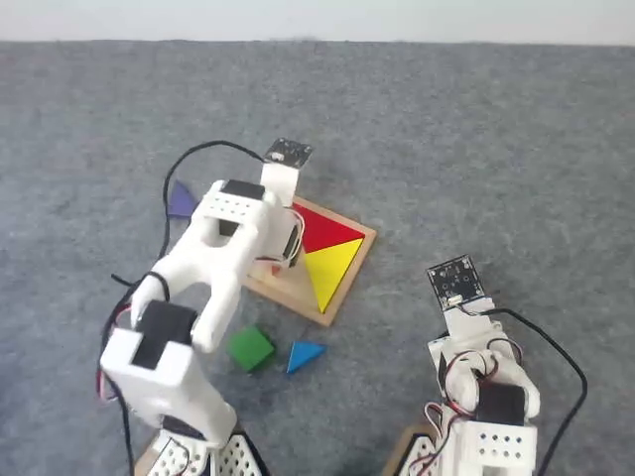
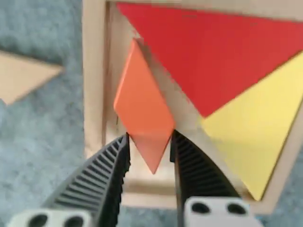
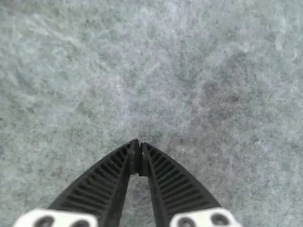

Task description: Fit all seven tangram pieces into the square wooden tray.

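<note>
The square wooden tray (image 1: pixel 349 281) (image 2: pixel 93 94) lies mid-table on grey carpet. A red triangle (image 1: pixel 322 230) (image 2: pixel 213 52) and a yellow triangle (image 1: pixel 332 268) (image 2: pixel 255 132) lie inside it. My left gripper (image 2: pixel 149 146) hangs over the tray's near corner, shut on the lower tip of an orange parallelogram (image 2: pixel 143 111) that leans against the red triangle's edge. A plain wood triangle (image 2: pixel 21 75) lies on the carpet just outside the tray. My right gripper (image 3: pixel 138 158) is shut and holds nothing, over bare carpet at the front right.
A green square (image 1: pixel 250 348) and a blue triangle (image 1: pixel 304 355) rest on the carpet in front of the tray. A purple triangle (image 1: pixel 181 200) sits to the tray's left, behind the left arm (image 1: pixel 213 268). The right arm (image 1: pixel 486 397) stays near the front edge.
</note>
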`<state>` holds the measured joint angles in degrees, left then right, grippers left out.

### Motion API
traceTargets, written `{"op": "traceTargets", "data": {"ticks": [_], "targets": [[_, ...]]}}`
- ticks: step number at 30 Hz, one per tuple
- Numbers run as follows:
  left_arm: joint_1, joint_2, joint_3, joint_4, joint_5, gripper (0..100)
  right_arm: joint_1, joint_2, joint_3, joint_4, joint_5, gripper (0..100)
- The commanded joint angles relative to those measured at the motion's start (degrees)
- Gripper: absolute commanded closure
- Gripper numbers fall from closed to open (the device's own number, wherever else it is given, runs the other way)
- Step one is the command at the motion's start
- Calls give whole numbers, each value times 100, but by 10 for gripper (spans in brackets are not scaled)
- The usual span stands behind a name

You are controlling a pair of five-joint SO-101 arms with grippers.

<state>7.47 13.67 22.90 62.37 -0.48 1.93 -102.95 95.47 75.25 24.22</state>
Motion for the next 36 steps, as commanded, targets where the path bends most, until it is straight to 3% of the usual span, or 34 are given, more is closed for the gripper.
{"op": "traceTargets", "data": {"ticks": [1, 12, 28, 31, 36], "targets": [[-35, 281, -629, -167, -53, 859, -22, -92, 97, 13, 44, 991], [-325, 642, -1429, -185, -229, 859, -22, -92, 97, 13, 44, 991], [-334, -958, 48, -1064, -448, 859, -22, -92, 97, 13, 44, 991], [-316, -941, 180, -1512, -246, 859, -22, -92, 97, 13, 44, 991], [-193, -440, -66, -1530, -211, 857, -22, -92, 97, 13, 44, 991]]}}
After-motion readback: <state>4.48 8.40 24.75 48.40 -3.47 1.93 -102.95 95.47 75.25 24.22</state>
